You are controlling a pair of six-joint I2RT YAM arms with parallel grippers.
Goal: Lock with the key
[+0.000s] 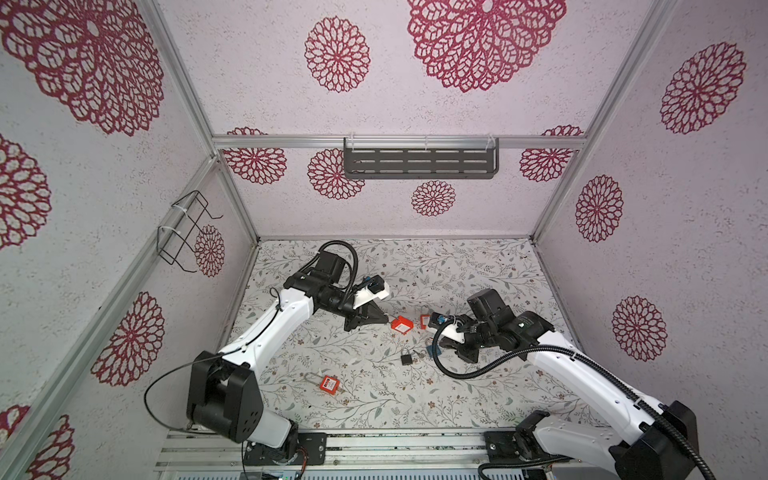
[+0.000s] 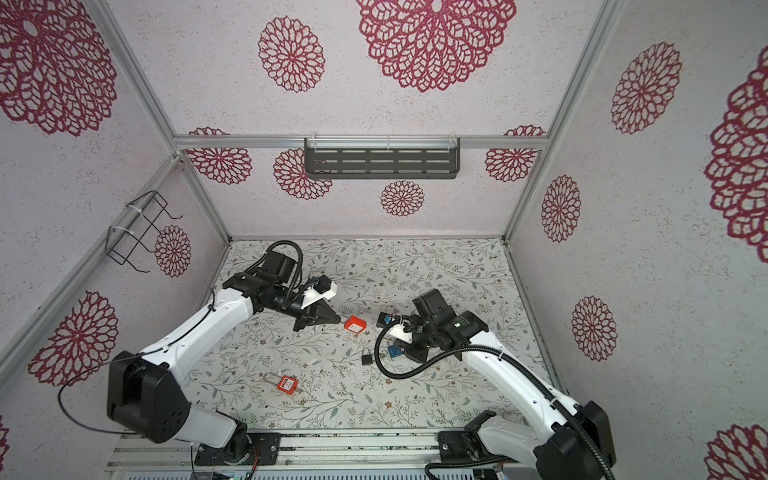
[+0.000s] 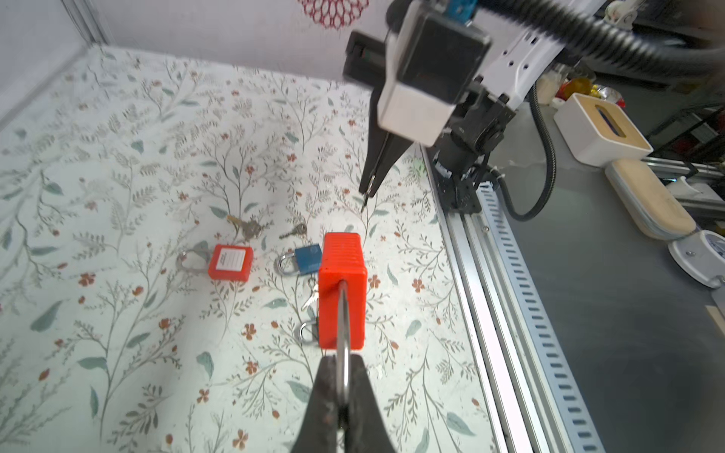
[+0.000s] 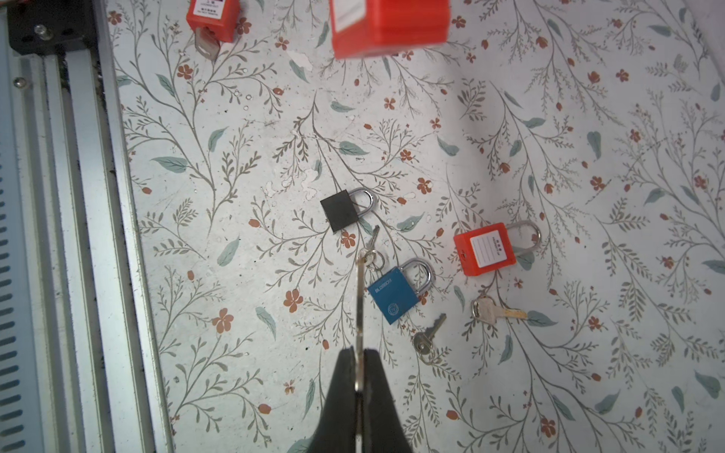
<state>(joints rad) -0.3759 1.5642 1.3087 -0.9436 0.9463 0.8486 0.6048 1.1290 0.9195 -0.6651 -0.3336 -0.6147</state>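
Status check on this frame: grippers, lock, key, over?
Left gripper shut on red padlock by its shackle, held aloft. Right gripper shut on key, apart from padlock. Nothing between; blue padlock, black padlock loose below.

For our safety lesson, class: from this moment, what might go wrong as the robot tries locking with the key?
1. The left tool pinches the red padlock only by its thin shackle; pushing could swing it.
2. The key sits edge-on in the right tool and may slip, landing among loose keys below.
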